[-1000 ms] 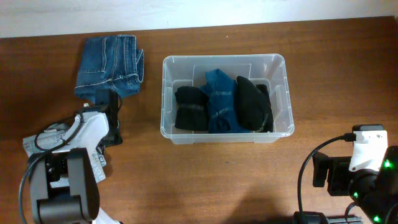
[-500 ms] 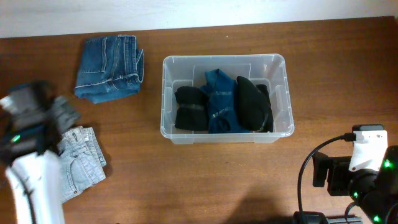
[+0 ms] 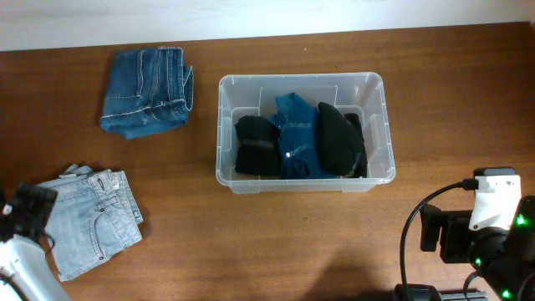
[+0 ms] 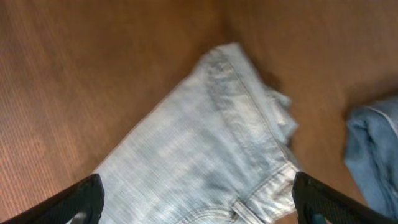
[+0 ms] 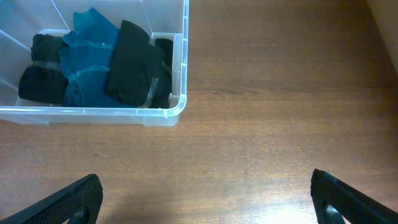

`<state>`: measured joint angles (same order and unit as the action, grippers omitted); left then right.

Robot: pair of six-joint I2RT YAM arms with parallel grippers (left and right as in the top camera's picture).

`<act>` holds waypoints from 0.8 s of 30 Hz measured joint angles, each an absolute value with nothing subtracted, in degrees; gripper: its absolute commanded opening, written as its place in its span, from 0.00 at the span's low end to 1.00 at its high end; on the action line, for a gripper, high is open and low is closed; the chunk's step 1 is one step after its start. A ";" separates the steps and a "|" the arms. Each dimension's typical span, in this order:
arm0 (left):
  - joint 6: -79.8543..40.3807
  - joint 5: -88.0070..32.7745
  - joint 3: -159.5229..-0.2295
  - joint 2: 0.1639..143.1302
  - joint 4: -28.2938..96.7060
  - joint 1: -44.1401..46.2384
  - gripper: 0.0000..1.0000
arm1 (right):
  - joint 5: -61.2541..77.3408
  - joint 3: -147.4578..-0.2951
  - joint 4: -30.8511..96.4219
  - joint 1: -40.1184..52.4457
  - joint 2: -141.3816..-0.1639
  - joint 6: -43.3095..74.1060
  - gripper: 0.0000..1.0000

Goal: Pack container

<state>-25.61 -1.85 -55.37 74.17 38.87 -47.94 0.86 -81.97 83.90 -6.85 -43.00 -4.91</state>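
The clear container (image 3: 301,79) stands mid-table and holds a black bundle (image 3: 256,146), a blue garment (image 3: 297,138) and another black garment (image 3: 338,138). In the right wrist view its corner (image 5: 177,109) shows at upper left. Folded dark blue jeans (image 3: 146,102) lie at the far left. Light blue jeans (image 3: 92,221) lie at the front left. My left gripper (image 3: 32,211) is open and empty, hovering over the light jeans (image 4: 199,143) with its fingers (image 4: 199,202) spread wide. My right gripper (image 3: 443,232) is open and empty over bare wood (image 5: 205,199), in front of and to the right of the container.
The dark jeans' edge shows at the right of the left wrist view (image 4: 376,149). A pale wall runs along the table's far edge (image 3: 267,17). Bare wooden table lies between the container and the right arm.
My left arm has swung from beside the dark jeans back toward the front left corner, uncovering the light jeans. The right arm and the container have not moved.
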 measured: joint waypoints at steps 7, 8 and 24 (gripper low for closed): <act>-21.12 -3.33 -46.74 74.28 27.51 -52.53 0.95 | 0.86 -81.97 83.90 -6.85 -43.00 -4.93 0.98; -19.84 -3.36 -46.00 74.28 26.70 -52.60 0.96 | 0.86 -81.97 83.90 -6.85 -43.00 -4.95 0.99; -8.51 0.34 -41.91 82.89 23.62 -52.64 0.96 | 0.86 -81.97 83.90 -6.85 -43.00 -4.95 0.98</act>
